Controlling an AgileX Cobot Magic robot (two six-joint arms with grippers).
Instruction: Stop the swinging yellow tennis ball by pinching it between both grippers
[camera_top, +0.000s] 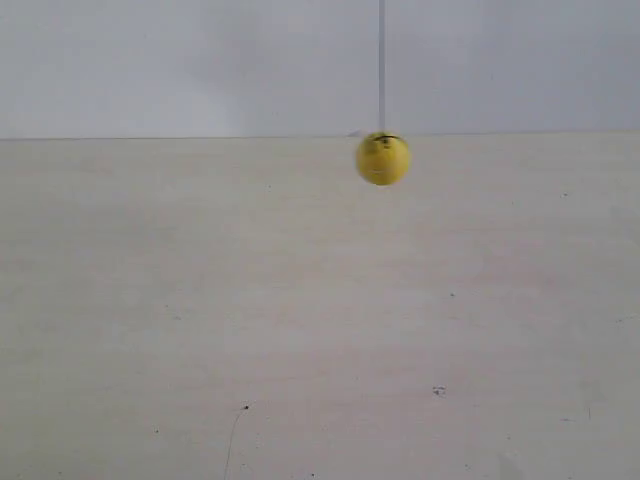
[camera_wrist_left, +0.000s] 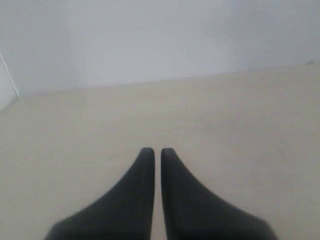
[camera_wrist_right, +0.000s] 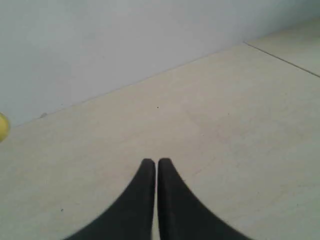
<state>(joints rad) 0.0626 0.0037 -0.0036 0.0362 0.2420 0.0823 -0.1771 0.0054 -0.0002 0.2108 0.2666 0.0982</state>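
The yellow tennis ball (camera_top: 383, 158) hangs in the air on a thin string (camera_top: 381, 60) above the pale table, slightly blurred, with small dark print on it. No arm shows in the exterior view. A sliver of the ball (camera_wrist_right: 3, 127) shows at the edge of the right wrist view, far from my right gripper (camera_wrist_right: 156, 161), whose black jaws are shut with nothing between them. My left gripper (camera_wrist_left: 154, 150) is shut too, over bare table, and the ball is out of its view.
The pale wooden table (camera_top: 300, 330) runs back to a white wall (camera_top: 180, 60). A table seam or edge (camera_wrist_right: 282, 59) crosses one corner of the right wrist view.
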